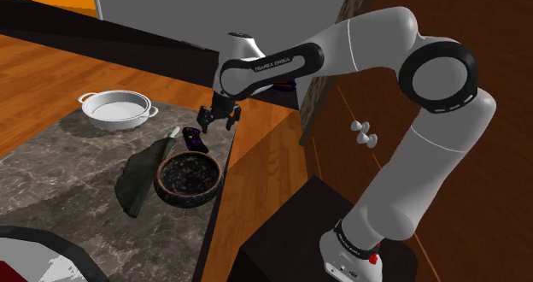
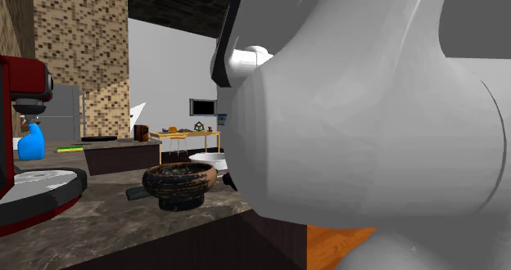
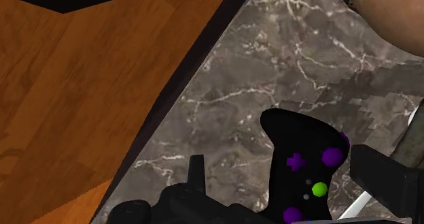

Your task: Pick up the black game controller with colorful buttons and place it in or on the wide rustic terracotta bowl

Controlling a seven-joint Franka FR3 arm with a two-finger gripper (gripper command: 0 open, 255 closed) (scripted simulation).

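Your gripper is hovering with fingers spread apart, grasping nothing, over the black game controller (purple and green buttons), which is lying on the dark marble countertop just beside the dark brown bowl.

The arm is white and glossy, built of rounded, tube-like links. Black rings mark its joints, the largest a thick dark hoop at the elbow. A dark band on the forearm carries pale lettering. The gripper is all black. At the base, a black collar bears small red marks.
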